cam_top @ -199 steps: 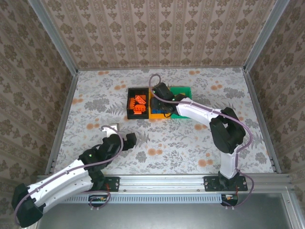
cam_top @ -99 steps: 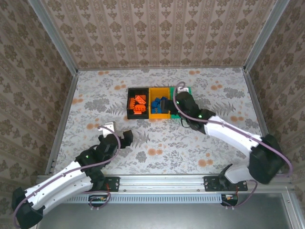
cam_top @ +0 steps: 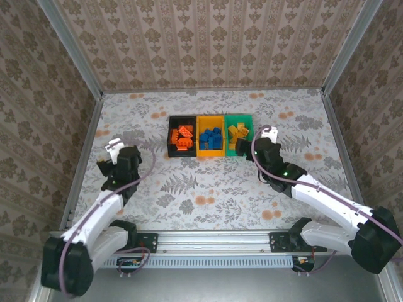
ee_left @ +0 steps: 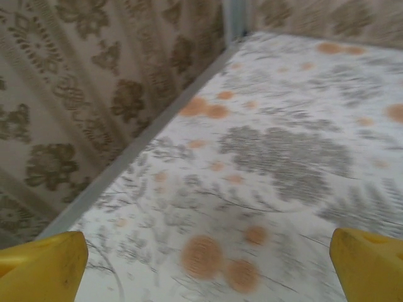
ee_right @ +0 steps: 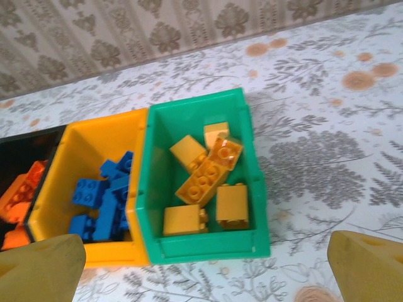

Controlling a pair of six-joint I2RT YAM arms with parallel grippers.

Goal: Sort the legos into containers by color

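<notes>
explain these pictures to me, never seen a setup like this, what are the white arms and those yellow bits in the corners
These are two robot arms bolted at the near edge of a flowered table. The overhead picture shows the left arm on the left, the right arm on the right. The other two come from cameras on the wrists; the yellow corner pieces are the left fingers and the right fingers, spread open, holding nothing. Three bins stand in a row: a black bin with red-orange bricks, a yellow-orange bin with blue bricks, a green bin with yellow-orange bricks.
</notes>
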